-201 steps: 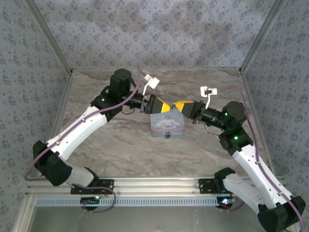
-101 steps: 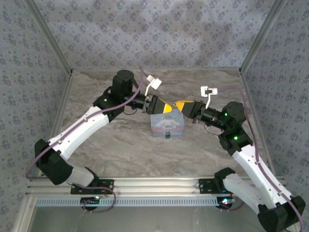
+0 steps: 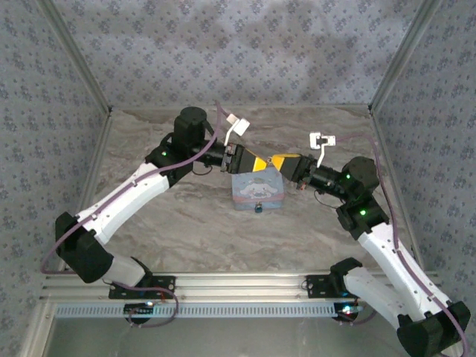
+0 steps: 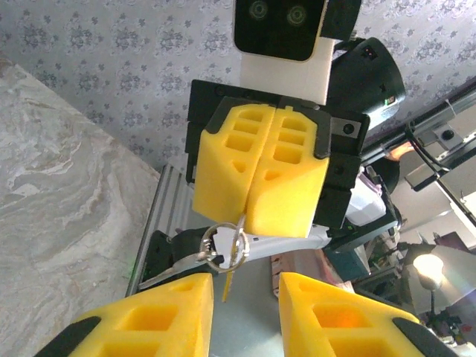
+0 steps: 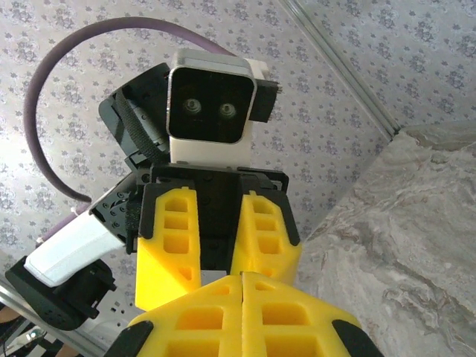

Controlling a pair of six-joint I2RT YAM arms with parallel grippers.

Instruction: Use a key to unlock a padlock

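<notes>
My right gripper [image 3: 278, 161] is shut on a key ring [image 4: 223, 245], seen from the left wrist. A silver key and a thin gold key [image 4: 229, 274] dangle from the seam of its yellow fingers [image 4: 260, 178]. My left gripper [image 3: 256, 163] faces it tip to tip, open, with the gold key hanging into the gap between its fingers [image 4: 149, 316]. In the right wrist view the shut right gripper [image 5: 243, 282] nearly meets the open left fingers [image 5: 167, 249]. Both hover above the pale blue cartoon tin [image 3: 258, 190]. The padlock [image 3: 258, 209] is a tiny dark lump at the tin's front edge.
The tin sits mid-table on the marbled surface [image 3: 186, 223]. Patterned walls [image 3: 245, 52] enclose the back and both sides. An aluminium rail [image 3: 238, 282] with the arm bases runs along the near edge.
The left arm has edged to the right, bringing its open gripper closer to the right gripper's tips. The right arm, tin and padlock have stayed put.
</notes>
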